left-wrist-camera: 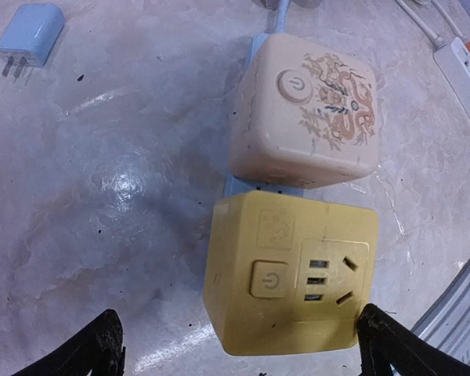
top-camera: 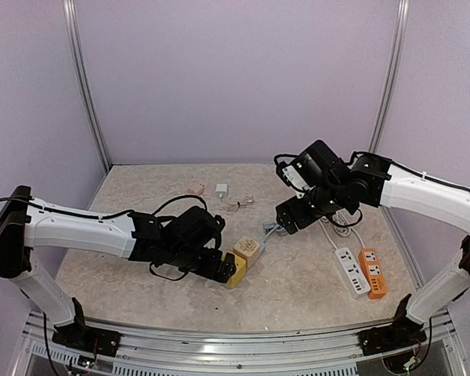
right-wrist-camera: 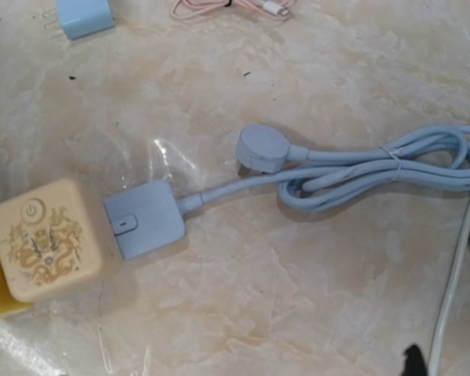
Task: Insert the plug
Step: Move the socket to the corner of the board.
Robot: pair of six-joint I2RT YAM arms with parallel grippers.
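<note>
A yellow cube socket (left-wrist-camera: 286, 274) lies on the marble table, its outlet face and power button facing up. It rests against a beige cube socket (left-wrist-camera: 305, 110) printed with a dragon, and a pale blue part shows between them. My left gripper (left-wrist-camera: 239, 352) is open, with one black finger on each side of the yellow cube's near end. A blue-grey block (right-wrist-camera: 145, 219) adjoins the beige cube's other side, and its cable ends in a round plug (right-wrist-camera: 262, 147) lying loose. My right gripper (top-camera: 288, 213) hovers open above that cable and holds nothing. Only one fingertip (right-wrist-camera: 412, 362) of it shows.
A white power strip (top-camera: 350, 270) and an orange one (top-camera: 373, 272) lie at the right, with white cables (right-wrist-camera: 454, 290) beside them. A small blue charger (left-wrist-camera: 30, 35) and a pink cable (right-wrist-camera: 235, 8) lie farther back. A metal rail (top-camera: 219, 345) runs along the table's near edge.
</note>
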